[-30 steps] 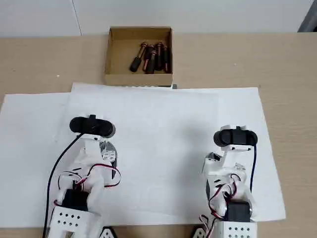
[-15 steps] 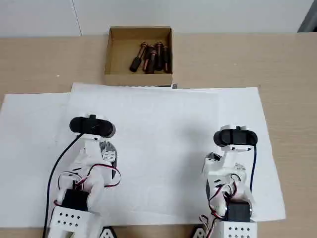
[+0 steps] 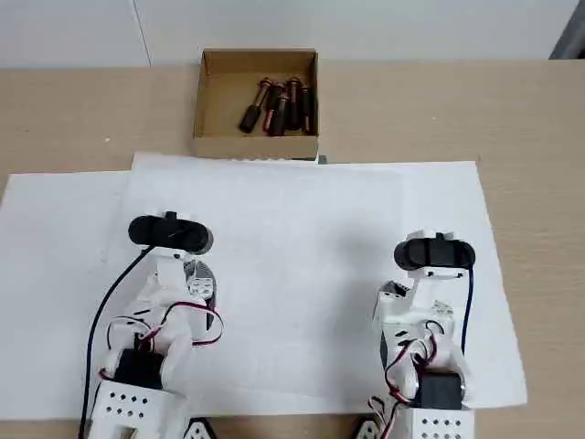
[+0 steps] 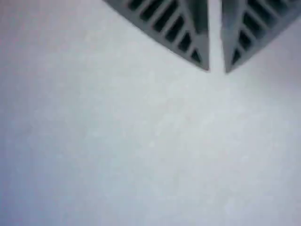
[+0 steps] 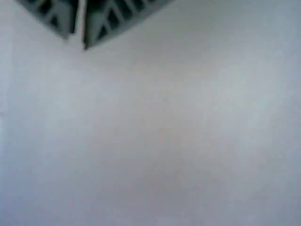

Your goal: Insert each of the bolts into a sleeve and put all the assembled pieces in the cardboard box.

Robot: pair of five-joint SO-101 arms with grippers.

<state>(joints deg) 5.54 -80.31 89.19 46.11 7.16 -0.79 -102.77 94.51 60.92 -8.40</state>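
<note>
The cardboard box (image 3: 212,101) stands at the far middle of the table. Inside it lie several copper bolts in dark sleeves (image 3: 279,106), bunched toward its right side. Both arms are folded back near the table's front edge, far from the box. My left gripper (image 4: 216,70) hangs close over the white paper, fingers nearly together with only a thin slit between them and nothing held. My right gripper (image 5: 80,42) also sits just above the paper, shut and empty. In the high view the left arm's wrist (image 3: 170,232) is at the left and the right arm's wrist (image 3: 435,253) at the right.
White paper sheets (image 3: 302,229) cover the table's middle and front, from the arms up to just short of the box. Bare wooden tabletop (image 3: 439,110) surrounds the box and runs along the far side.
</note>
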